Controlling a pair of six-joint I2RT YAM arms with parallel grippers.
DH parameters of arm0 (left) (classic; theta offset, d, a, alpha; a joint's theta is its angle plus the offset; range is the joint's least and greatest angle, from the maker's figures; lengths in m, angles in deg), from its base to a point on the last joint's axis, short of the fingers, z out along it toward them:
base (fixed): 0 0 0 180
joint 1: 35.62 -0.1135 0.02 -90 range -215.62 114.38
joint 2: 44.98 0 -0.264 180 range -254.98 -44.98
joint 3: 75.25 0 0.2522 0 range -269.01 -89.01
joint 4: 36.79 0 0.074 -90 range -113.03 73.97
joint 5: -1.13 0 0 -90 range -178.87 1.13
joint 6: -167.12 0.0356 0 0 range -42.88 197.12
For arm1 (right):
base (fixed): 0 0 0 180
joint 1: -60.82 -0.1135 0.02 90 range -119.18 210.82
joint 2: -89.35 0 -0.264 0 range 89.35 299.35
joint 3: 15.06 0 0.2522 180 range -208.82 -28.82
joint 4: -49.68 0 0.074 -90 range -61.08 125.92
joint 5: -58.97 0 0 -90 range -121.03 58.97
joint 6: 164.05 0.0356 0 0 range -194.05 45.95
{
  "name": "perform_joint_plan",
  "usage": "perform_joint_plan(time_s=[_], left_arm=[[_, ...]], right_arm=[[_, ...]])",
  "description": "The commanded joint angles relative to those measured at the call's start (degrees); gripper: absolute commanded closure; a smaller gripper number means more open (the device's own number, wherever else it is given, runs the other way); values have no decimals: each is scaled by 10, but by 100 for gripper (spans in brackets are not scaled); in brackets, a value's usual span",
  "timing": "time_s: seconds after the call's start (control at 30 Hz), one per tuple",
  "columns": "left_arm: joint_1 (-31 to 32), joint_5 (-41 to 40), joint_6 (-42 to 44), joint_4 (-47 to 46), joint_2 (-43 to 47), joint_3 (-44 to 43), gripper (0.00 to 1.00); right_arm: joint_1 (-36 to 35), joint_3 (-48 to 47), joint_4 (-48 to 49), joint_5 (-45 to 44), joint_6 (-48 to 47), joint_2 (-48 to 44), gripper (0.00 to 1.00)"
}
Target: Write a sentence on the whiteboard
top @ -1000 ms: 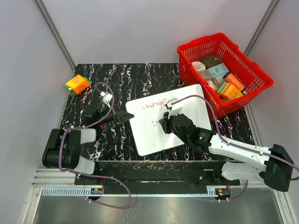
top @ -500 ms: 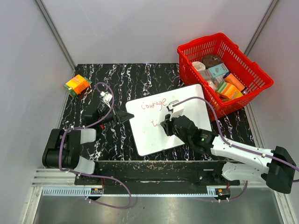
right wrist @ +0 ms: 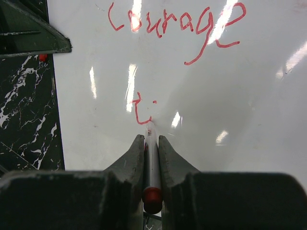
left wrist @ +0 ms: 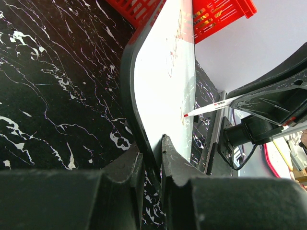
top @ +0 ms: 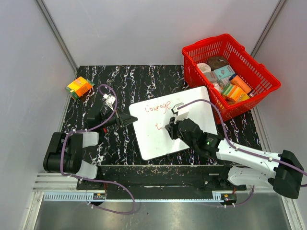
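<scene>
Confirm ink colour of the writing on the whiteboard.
Red writing on the whiteboard; clearest in the right wrist view.

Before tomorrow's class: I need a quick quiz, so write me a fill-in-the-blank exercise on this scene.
In the sentence, the finished word reads ____.
The right gripper is shut on a marker whose ink is ____.
The left gripper is shut on the ____'s edge.
Missing: courage; red; whiteboard.
</scene>
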Motion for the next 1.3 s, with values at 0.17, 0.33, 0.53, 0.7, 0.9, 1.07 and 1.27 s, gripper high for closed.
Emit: perform_joint_plan(time_s=[0.17,0.33,0.53,0.7,0.9,1.07,1.27], left_arm=[[28,-9,103,6,1,-8,100],[28,-8,102,6,1,-9,100],[28,-6,98,4,3,-9,100],[28,-6,95,3,3,-9,100],[28,-7,95,-1,8,-7,98],[28,-7,95,2,5,-9,96],[28,-6,96,3,2,-11,99]], right_arm=[[17,-25,2,-18,-15,-7,100],[18,-32,29,-6,-28,-26,100],[17,-40,33,-12,-62,-12,100],[18,-24,53,-32,-73,-9,100],[17,-20,71,-24,-76,-9,100],[17,-19,82,-1,-83,-1,100],[-12,-22,68,-51,-98,6,100]])
